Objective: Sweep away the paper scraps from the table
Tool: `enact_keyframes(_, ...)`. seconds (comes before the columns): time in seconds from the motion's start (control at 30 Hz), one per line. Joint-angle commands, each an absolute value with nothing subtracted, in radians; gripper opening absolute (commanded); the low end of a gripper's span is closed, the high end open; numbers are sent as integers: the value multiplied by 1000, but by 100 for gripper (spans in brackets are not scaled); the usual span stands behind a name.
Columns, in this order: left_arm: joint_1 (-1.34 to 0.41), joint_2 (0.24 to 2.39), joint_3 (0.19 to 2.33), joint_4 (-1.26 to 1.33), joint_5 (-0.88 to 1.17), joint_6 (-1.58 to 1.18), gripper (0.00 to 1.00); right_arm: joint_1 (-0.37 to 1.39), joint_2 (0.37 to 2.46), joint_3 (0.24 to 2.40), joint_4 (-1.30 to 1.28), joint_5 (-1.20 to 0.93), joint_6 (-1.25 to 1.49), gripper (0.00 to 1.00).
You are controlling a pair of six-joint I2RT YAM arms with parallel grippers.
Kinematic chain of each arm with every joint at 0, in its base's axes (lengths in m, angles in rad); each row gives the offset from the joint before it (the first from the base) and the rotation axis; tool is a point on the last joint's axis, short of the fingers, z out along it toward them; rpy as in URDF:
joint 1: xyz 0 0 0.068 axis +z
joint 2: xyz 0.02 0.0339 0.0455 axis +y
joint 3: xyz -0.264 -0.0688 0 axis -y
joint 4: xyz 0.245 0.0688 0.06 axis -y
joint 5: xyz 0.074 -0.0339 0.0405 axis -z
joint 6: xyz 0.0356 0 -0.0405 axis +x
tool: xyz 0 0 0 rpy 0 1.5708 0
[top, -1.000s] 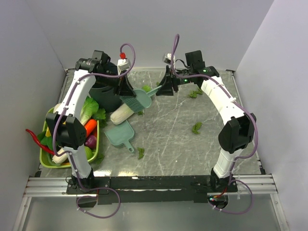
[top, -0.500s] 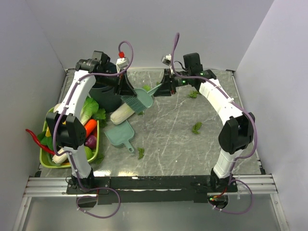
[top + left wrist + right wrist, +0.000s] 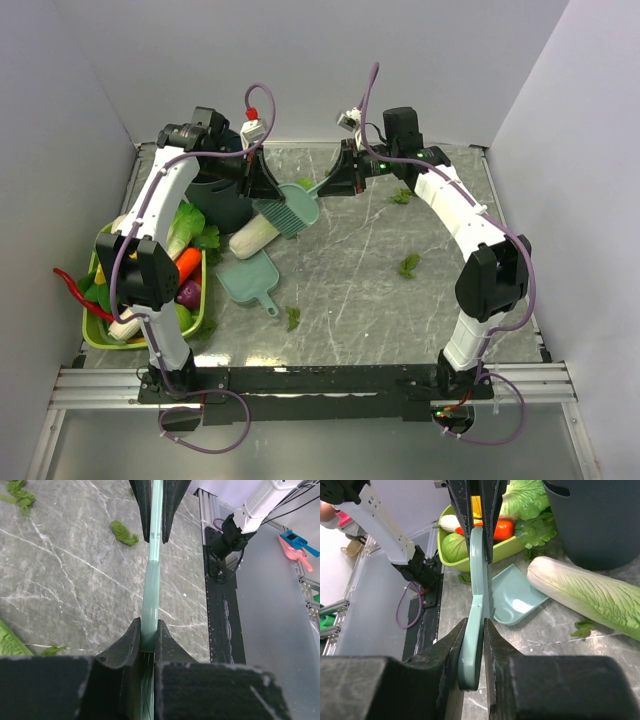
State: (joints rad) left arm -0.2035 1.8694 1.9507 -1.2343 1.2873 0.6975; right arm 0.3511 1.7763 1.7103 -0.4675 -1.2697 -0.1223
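Observation:
A teal hand brush (image 3: 291, 211) hangs above the back of the table (image 3: 370, 300), held at both ends. My left gripper (image 3: 263, 187) is shut on its bristle end (image 3: 149, 630). Shut on the flat handle (image 3: 474, 645) is my right gripper (image 3: 338, 184). In the left wrist view the handle runs straight ahead into the right gripper's fingers (image 3: 142, 500). Dark-green paper scraps lie on the marble at the right (image 3: 409, 265), near the front (image 3: 293, 318) and at the back (image 3: 402, 195); two more show under the brush (image 3: 123, 532).
A teal dustpan (image 3: 250, 280) lies left of centre, with a long pale cabbage (image 3: 256, 235) behind it. A dark bin (image 3: 220, 195) stands at the back left. The lime-green tray (image 3: 95, 330) of vegetables sits at the left edge.
My right gripper has closed on the brush handle and shifted a little left. The left gripper has kept its hold on the brush.

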Motion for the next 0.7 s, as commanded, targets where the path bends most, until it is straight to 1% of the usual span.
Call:
enact_keyframes(0.0, -199, 1862, 1947, -1209, 1330, 692, 1, 362, 1720, 1720, -423, -1324, -103, 23)
enact_keyframes(0.23, -201, 1875, 1951, -1216, 1324, 695, 1, 360, 1726, 1721, -420, -1325, -103, 17)
enact_keyframes(0.3, -199, 1876, 1950, -1216, 1324, 695, 1, 360, 1723, 1718, -410, -1322, -98, 18)
enact_keyframes(0.33, -199, 1876, 1948, -1215, 1319, 693, 1, 360, 1723, 1715, -411, -1321, -94, 20)
enact_keyframes(0.37, -199, 1876, 1948, -1213, 1319, 689, 1, 360, 1721, 1713, -410, -1316, -92, 24)
enact_keyframes(0.47, -199, 1875, 1948, -1209, 1321, 683, 1, 360, 1721, 1713, -410, -1316, -91, 29)
enact_keyframes(0.57, -201, 1878, 1947, -1209, 1318, 683, 1, 360, 1720, 1709, -400, -1321, -86, 30)
enact_keyframes(0.67, -201, 1878, 1945, -1213, 1316, 687, 1, 360, 1720, 1709, -405, -1322, -86, 26)
